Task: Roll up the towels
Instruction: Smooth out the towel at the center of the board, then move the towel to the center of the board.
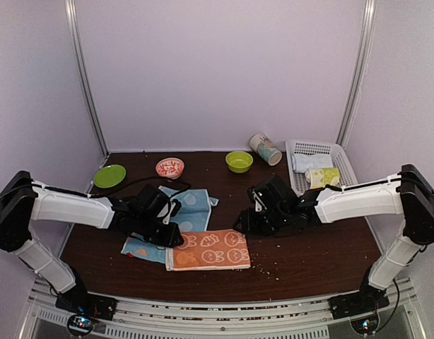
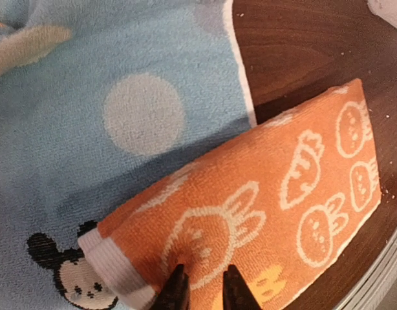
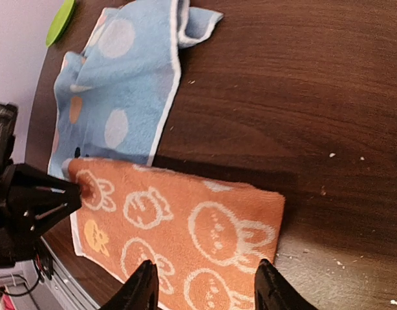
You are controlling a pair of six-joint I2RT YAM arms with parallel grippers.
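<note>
I see the orange bunny towel (image 1: 208,249) folded flat near the front edge of the table (image 1: 309,261). Its left end overlaps the light blue Mickey towel (image 1: 185,208). Left gripper (image 2: 202,294): fingers nearly together, opening and empty over that left end. Right gripper (image 3: 206,290): fingers spread wide over the towel's right half, holding nothing.

Table (image 1: 316,247): dark brown wood, with tiny pale crumbs (image 1: 273,268) on the near right part.
Plate (image 1: 109,176): green and flat, far left.
Red bowl (image 1: 169,167): far side, right of the plate.
Green bowl (image 1: 239,162): far side, near the middle.
Cup (image 1: 265,149): lying on its side, just right of the green bowl.
Basket (image 1: 323,148): white, far right, holding a pale roll (image 1: 302,162) and a yellow-green roll (image 1: 322,176).
</note>
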